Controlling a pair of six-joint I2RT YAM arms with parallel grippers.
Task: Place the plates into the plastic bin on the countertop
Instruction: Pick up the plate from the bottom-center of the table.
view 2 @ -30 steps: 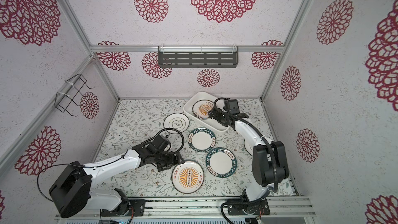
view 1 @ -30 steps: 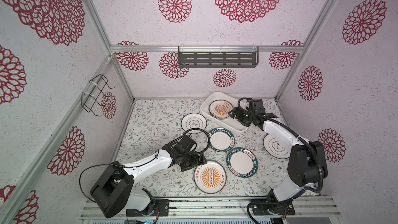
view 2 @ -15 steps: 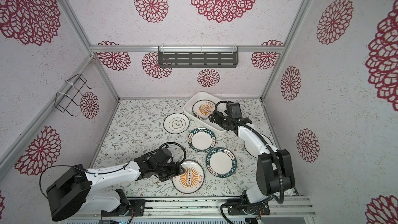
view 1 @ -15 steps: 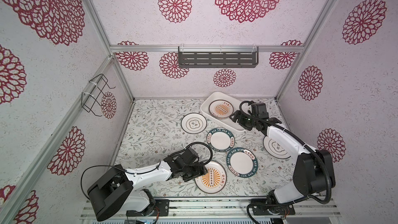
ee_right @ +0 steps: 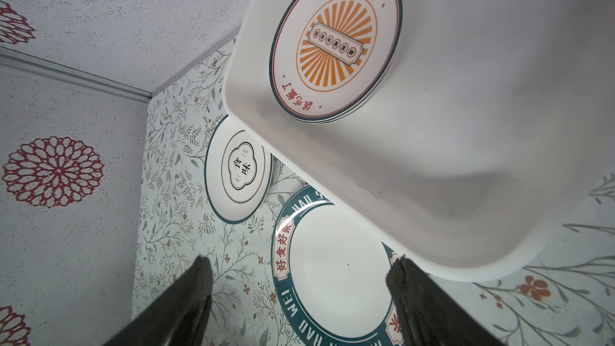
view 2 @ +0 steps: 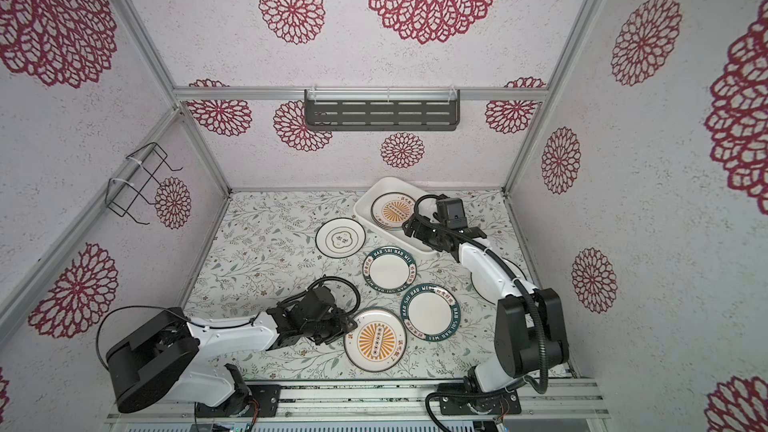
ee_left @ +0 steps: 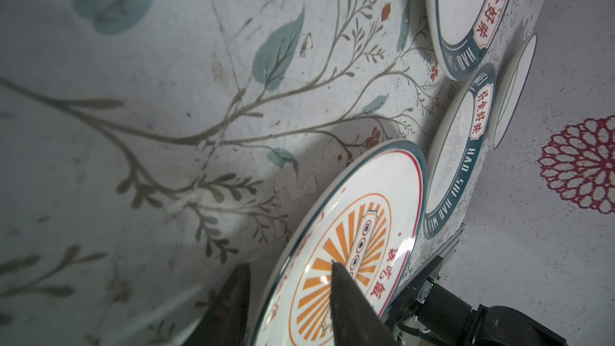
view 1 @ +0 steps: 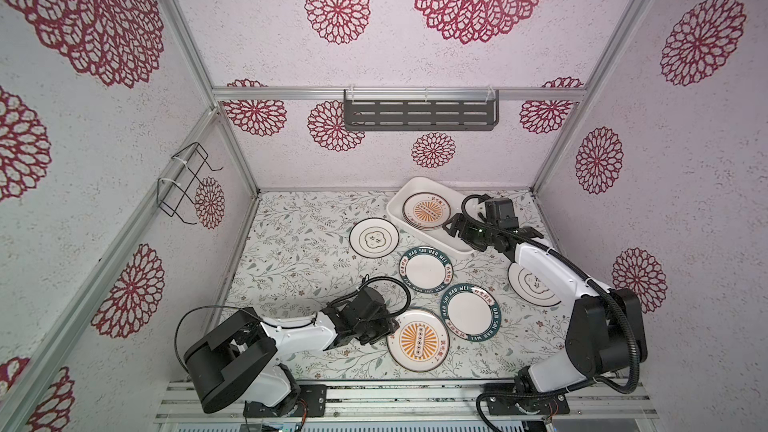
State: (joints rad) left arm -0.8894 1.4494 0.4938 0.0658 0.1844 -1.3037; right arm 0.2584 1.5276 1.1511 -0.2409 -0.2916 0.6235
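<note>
Five plates lie loose on the desk point(view 1: 299, 251); more sit stacked in the white plastic bin point(view 1: 415, 182) far right, top sunburst plate point(view 1: 426, 211) face up. Left fingers point(ee_left: 349, 301) straddle the rim of the near sunburst plate point(ee_left: 366, 214), one over its face and one outside the rim on the desk side; pinched or not, cannot tell. Right fingers point(ee_right: 426, 297) are wide apart and empty over the bin's near end, with a teal-lettered plate point(ee_right: 332, 274) showing between them. Second teal plate point(view 1: 470, 312), left clover plate point(view 1: 374, 237) and right clover plate point(view 1: 528, 292) lie clear of both.
</note>
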